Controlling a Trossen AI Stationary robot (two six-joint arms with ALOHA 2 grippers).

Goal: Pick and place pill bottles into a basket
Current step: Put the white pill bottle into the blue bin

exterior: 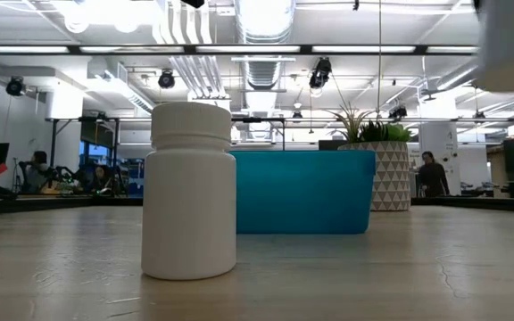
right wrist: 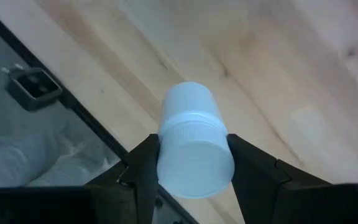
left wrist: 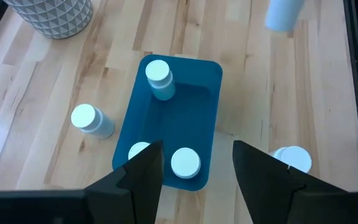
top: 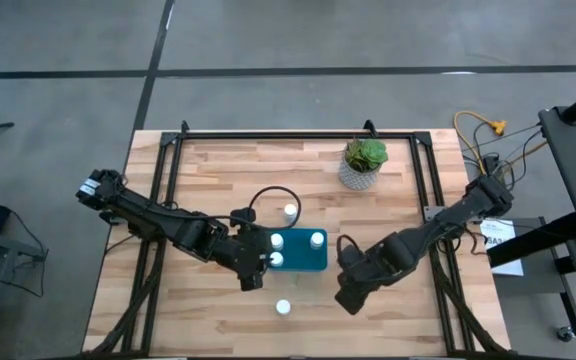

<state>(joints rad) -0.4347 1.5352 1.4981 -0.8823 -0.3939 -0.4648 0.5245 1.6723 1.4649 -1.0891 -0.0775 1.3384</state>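
While pinching one pill bottle (right wrist: 194, 146) in the right gripper (right wrist: 191, 165) off the table at the basket's (top: 316, 262) four o'clock, with the left gripper (left wrist: 194, 165) spread over three bottles inside: carrying step, next calling for swinging toward ten o'clock and releasing.

L gripper (left wrist: 194, 171) open, R gripper (right wrist: 191, 168) clamped

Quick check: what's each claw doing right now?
Left claw: open, empty, over the basket.
Right claw: shut on a pill bottle, lifted off the table.
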